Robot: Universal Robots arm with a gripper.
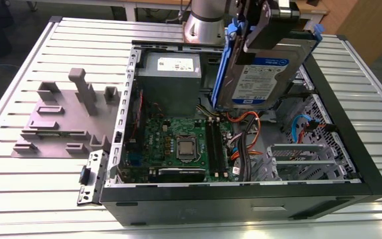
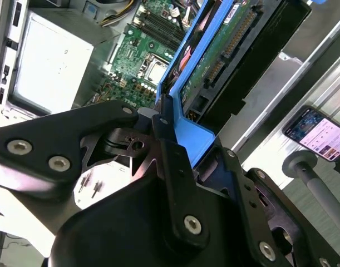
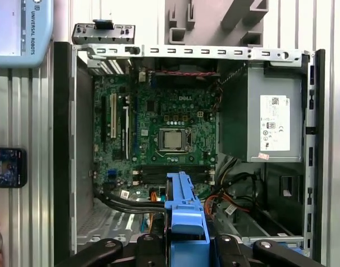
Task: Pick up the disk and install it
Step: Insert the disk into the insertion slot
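My gripper (image 1: 265, 31) is shut on the disk (image 1: 257, 74), a silver hard drive with a white-and-blue label and blue plastic rails. It hangs on edge, tilted, above the far right part of the open computer case (image 1: 244, 191), clear of the parts below. In the second wrist view my fingers (image 2: 165, 123) clamp the blue rail, and the disk's (image 2: 225, 50) green circuit side shows. The blue rail of the disk (image 3: 183, 206) sits between my gripper's (image 3: 186, 242) black links in the first wrist view, over the cables.
Inside the case lie the motherboard (image 1: 177, 144), the grey power supply box (image 1: 171, 74) with a white sticker, orange and blue cables (image 1: 244, 122) and a metal drive cage (image 1: 297, 159). A grey fixture (image 1: 65, 119) stands beside the case on the slatted table. A phone (image 3: 8, 167) lies outside the case.
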